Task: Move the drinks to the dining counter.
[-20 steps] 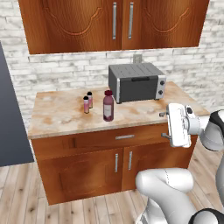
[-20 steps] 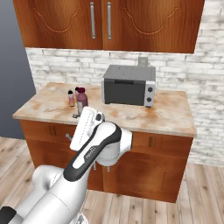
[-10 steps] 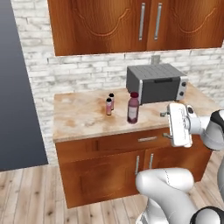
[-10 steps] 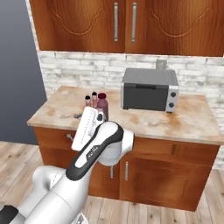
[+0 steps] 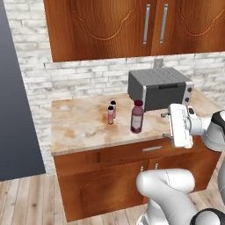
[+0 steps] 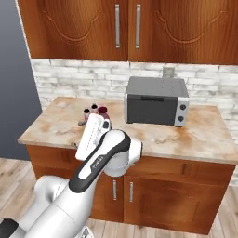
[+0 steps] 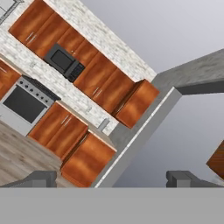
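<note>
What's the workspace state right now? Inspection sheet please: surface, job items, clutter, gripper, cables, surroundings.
Surface: marble counter over wooden drawers, mottled beige.
Job's things: maroon bottle upright near the front edge; two pink bottles upright, close together, to its left. Black bottle: nothing seen.
Clutter: toaster oven at the back of the counter.
Gripper: gripper open, empty, off the counter, pointing across the room at a stove.
Cables: nothing seen.
Surroundings: brick backsplash, wall cabinets, wood floor.
</note>
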